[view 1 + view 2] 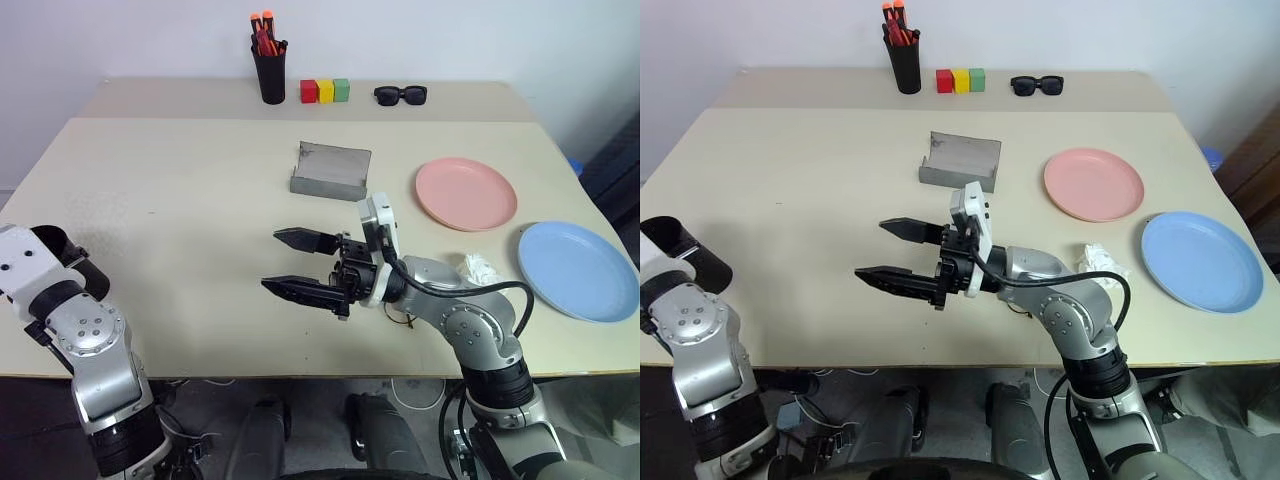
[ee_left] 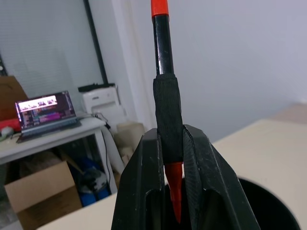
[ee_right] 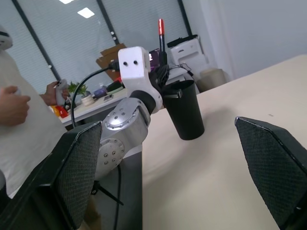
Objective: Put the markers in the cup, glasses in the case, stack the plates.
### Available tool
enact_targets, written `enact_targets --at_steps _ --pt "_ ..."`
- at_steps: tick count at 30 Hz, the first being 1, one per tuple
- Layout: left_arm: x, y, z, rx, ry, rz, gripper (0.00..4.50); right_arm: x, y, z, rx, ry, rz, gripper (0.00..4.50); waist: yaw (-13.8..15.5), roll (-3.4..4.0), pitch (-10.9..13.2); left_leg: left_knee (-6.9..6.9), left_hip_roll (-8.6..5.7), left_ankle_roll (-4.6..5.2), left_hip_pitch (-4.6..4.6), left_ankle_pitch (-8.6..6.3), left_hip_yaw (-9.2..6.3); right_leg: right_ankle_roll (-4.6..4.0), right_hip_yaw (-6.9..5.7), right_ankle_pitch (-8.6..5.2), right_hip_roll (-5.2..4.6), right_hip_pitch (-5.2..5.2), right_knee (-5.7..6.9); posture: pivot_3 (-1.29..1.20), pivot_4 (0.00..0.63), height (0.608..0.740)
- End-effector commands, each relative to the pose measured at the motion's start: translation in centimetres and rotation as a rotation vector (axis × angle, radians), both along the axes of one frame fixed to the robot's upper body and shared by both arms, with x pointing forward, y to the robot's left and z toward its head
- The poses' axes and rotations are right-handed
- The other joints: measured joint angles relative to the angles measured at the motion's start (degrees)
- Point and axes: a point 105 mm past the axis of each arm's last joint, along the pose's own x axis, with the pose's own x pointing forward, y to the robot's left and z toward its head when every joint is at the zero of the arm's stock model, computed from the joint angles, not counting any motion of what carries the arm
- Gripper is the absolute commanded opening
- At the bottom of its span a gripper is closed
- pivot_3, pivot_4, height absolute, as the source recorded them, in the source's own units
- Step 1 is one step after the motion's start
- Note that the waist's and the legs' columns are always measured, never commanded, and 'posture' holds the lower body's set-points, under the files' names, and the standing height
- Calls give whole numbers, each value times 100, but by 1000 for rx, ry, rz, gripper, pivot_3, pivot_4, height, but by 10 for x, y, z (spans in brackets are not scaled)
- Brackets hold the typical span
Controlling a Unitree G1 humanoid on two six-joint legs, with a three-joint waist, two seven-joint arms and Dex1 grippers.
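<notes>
1. Red-orange marker: black end section clamped between the left gripper's fingers, upright, red tip pointing down over the cup's mouth.
2. Cup: wide, plain black, tapering to its base; upright at the table's left edge.
3. Case: grey, rectangular, lid open and standing up; mid-table.
4. Salmon pink plate: flat on the table, right of the case.
5. Light blue plate: flat, near the right edge, close to the pink plate; unstacked.
</notes>
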Motion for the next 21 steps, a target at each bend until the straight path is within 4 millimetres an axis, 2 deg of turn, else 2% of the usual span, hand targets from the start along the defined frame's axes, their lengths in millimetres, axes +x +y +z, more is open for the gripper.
enact_targets --at_steps 1,7,14,21 --pt "-3 4 8 20 -43 7 39 -6 1 10 35 -35 9 4500 1 0 0 0 0 0 0 0 0 0 0 0 0 0 0 0 150 740" --pt "-1 5 4 -4 -41 11 39 -6 0 9 29 -32 3 4500 0 0 0 0 0 0 0 0 0 0 0 0 0 0 0 0 150 740" --pt "-1 5 2 -14 -43 23 3315 -6 -1 9 27 -34 10 4500 1 3 -2 0 0 0 0 0 0 0 0 1 -1 0 0 0 150 740" --pt "0 5 2 -22 -44 22 3315 -6 -1 10 27 -33 18 4500 0 2 -2 0 0 0 0 0 1 1 0 1 0 0 1 0 150 740"
